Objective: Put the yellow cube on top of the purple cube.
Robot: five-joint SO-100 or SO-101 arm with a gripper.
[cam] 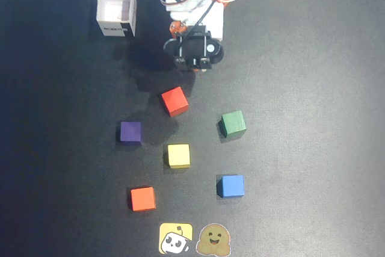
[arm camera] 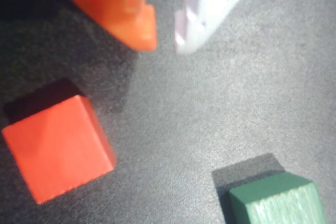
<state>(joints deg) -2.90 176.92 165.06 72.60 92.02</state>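
The overhead view looks straight down on the dark matte table (cam: 313,118) from afar. The wrist view sits close above it, sharing the small red wooden cube (cam: 174,101) (arm camera: 58,148) and the small green wooden cube (cam: 233,123) (arm camera: 275,200).

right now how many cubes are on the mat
6: red cube nearest the arm, green cube right, purple cube left, yellow cube centre, orange cube lower left, blue cube lower right. None appear hidden.

My arm (cam: 194,10) is white printed plastic with orange parts and black and white cables looping by its base. A black wrist housing tops the end effector (arm camera: 164,39): one orange finger, one white.
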